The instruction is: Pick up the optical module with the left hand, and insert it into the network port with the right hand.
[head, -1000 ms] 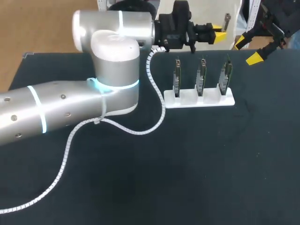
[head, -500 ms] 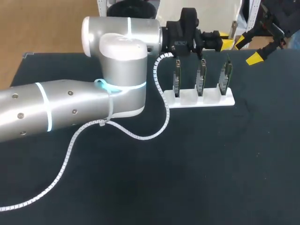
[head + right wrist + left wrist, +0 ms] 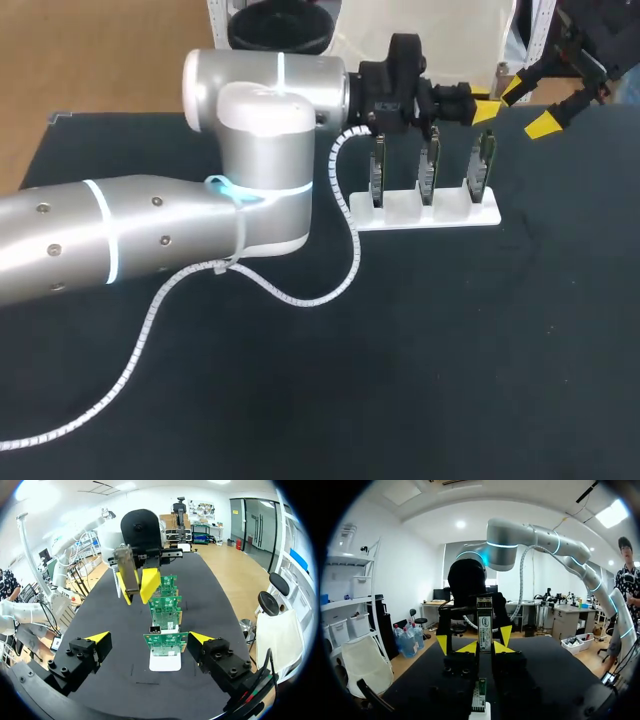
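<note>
The optical module (image 3: 484, 622), a slim silver bar, stands upright between the yellow tips of my left gripper (image 3: 485, 647), which is shut on it. In the head view my left gripper (image 3: 484, 108) hangs above the right end of the row of three green boards (image 3: 428, 165), the module (image 3: 499, 74) poking up beyond it. My right gripper (image 3: 528, 106) stays open at the table's back right. In the right wrist view my right gripper (image 3: 149, 639) is open, with the left gripper (image 3: 142, 585) and the module (image 3: 125, 572) ahead of it, above the boards (image 3: 165, 644).
The boards stand on edge in a white holder (image 3: 425, 212) at the back middle of the dark table (image 3: 450, 340). A white spiral cable (image 3: 340, 210) loops from my left arm across the table's left half.
My left arm has carried the module a little to the right, closer to my right gripper. The right arm has not moved.
</note>
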Controlling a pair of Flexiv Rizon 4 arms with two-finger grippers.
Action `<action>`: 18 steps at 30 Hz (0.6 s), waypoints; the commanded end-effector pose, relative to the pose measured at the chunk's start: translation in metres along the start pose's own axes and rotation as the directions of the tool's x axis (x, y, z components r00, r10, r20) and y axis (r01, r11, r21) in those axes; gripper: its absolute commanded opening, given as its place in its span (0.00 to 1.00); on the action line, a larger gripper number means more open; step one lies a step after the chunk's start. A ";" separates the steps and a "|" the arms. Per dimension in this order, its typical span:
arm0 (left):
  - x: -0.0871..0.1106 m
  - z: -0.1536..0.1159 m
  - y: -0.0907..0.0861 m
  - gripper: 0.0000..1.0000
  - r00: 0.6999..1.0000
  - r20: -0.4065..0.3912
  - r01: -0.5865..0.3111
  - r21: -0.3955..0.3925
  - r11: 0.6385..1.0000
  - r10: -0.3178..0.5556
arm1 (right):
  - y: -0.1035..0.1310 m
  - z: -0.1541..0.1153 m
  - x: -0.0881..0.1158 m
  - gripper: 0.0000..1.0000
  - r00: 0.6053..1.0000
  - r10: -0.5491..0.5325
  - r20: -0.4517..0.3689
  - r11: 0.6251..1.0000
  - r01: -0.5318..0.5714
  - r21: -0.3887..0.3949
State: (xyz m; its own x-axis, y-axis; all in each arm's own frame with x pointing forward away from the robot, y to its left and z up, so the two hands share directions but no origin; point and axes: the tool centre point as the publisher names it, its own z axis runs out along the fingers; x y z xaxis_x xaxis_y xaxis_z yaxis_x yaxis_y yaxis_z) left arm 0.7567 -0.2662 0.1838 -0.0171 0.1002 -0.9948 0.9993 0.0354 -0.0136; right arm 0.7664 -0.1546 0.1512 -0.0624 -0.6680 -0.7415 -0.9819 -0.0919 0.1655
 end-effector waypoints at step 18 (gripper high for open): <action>-0.001 0.012 0.011 0.00 1.000 -0.010 -0.015 -0.017 1.000 0.015 | 0.000 0.000 0.000 1.00 1.000 0.000 0.000 1.000 0.000 0.001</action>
State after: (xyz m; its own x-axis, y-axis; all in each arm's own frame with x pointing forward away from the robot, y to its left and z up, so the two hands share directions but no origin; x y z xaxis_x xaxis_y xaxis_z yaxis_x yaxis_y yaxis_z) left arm 0.7700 -0.2761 0.1836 -0.0042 0.1114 -0.9938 0.9991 0.0420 0.0005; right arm 0.7664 -0.1546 0.1512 -0.0624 -0.6680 -0.7415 -0.9819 -0.0919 0.1655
